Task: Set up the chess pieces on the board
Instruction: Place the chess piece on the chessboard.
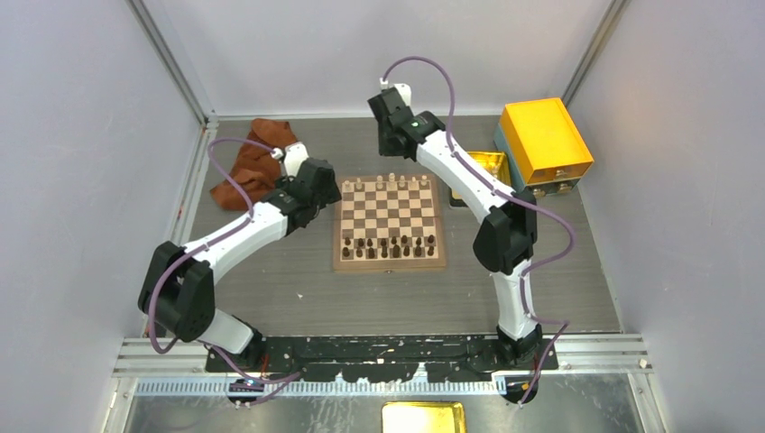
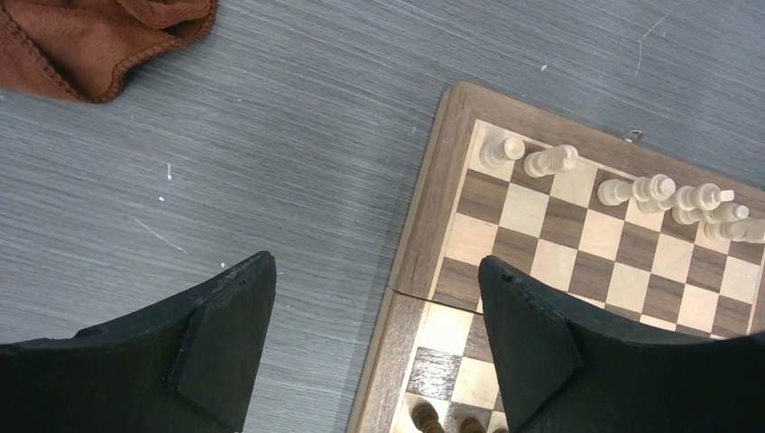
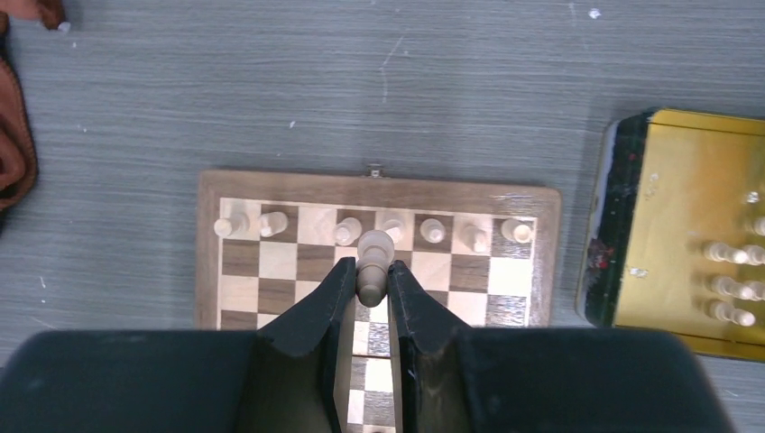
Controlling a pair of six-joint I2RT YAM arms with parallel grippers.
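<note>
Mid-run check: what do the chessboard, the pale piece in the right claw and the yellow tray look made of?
Chessboard: wood, visible grain, low satin sheen. Pale piece held in the right claw: likely turned wood, matte cream, unpainted-looking. Yellow tray: probably metal, glossy gold surface with reflections, dark worn edge; not certain.

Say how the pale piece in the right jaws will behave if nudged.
The pale piece looks tall and slim, so it would probably tip easily. Its turned, round shape would likely roll once down. Small and wooden, it is probably light and stiff.
</note>
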